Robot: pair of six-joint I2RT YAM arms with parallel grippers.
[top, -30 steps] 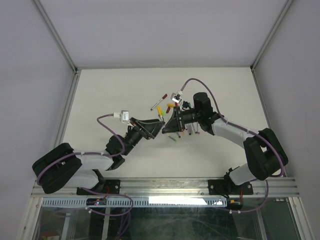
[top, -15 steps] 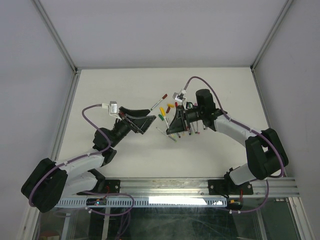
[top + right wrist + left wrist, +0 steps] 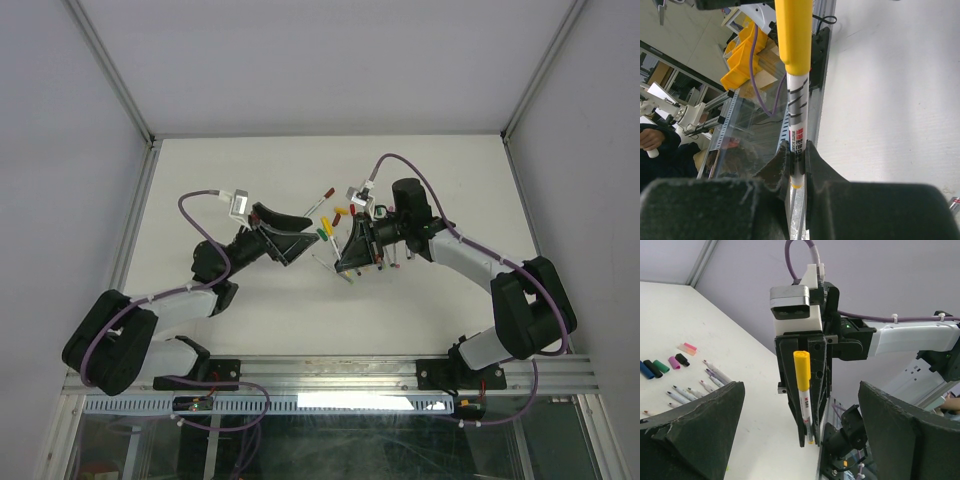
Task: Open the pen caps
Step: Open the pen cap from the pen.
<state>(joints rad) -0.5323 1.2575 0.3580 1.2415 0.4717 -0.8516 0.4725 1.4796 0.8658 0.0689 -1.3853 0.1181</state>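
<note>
**Right tool** [image 3: 797,154]: clamped on the tail end of a yellow-capped marker pen [image 3: 803,407]. The pen is held clear of the surface [image 3: 220,170]. The grip sits low on the barrel, probably so that the whole cap end stays bare for the other arm.

**Yellow cap** [image 3: 801,371]: fully seated on the held pen, at the 12 o'clock end in the left wrist view. Nothing touches it. This pen is not yet opened.

**Left tool** [image 3: 298,243]: fingers wide apart, nothing between them. In the overhead view it stands at 9 o'clock of the right tool, near but not touching. Its opening faces the pen, which shows in the gap between its two fingers in its own camera. The pose reads as lined up to close on the cap and pull it off along the barrel.

**Loose caps** [image 3: 661,366]: pink, black, purple, green and blue, lying in a rough row on the surface at 9 o'clock of the left wrist view, well apart from both tools.

**Uncapped pens** [image 3: 715,373]: several slim barrels with bare tips, lying just beside the caps towards 4 o'clock. Judged as finished work, set aside.

**Red-capped pen** [image 3: 322,198]: on the surface at 12 o'clock of the two tools, cap on. Other pens lie around the right tool, and their caps are too small to tell.
</note>
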